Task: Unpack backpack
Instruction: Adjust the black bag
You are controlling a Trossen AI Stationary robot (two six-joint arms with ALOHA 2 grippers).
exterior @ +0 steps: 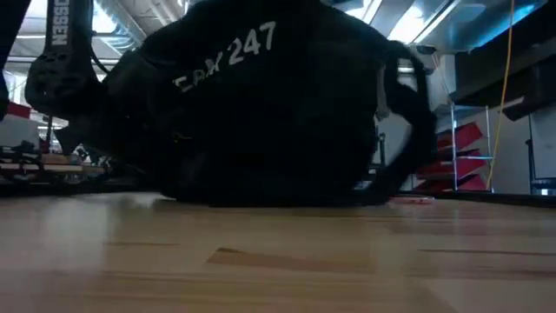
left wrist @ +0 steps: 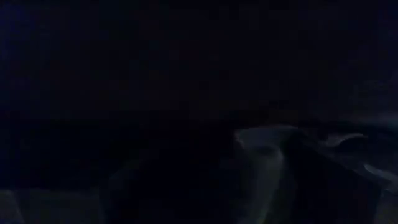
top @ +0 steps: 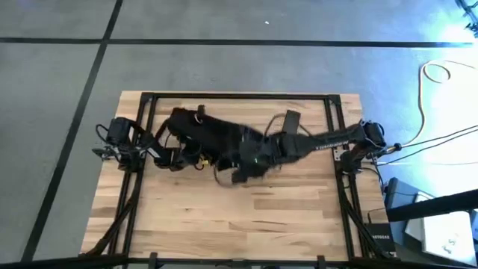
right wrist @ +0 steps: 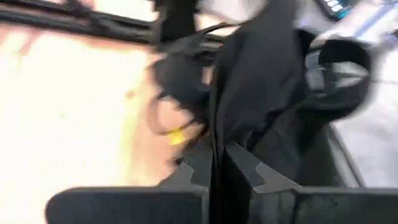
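1. In the right wrist view, a fold of black fabric is seen pinched between the right gripper's (right wrist: 219,163) two dark fingers (right wrist: 186,171); the fingers are closed on it, and the cloth rises from between them in a soft, creased drape.
2. Just past those fingers, more of the backpack (right wrist: 261,74) is blurred; a curved strap loop and a small yellow spot beside the fabric can be made out, but what the yellow thing is cannot be told.
3. The left wrist view is almost wholly dark; only faint grey folds are discernible, and whether the left gripper's (top: 178,158) fingers are apart or together cannot be told.
4. From above, the backpack lies slumped across the wooden table (top: 224,217), stretched between the two grippers, its left end at the left gripper.
5. In the low view, the backpack bulks as a rounded black mound; its white lettering (exterior: 228,54) is partly creased, with "247" legible.
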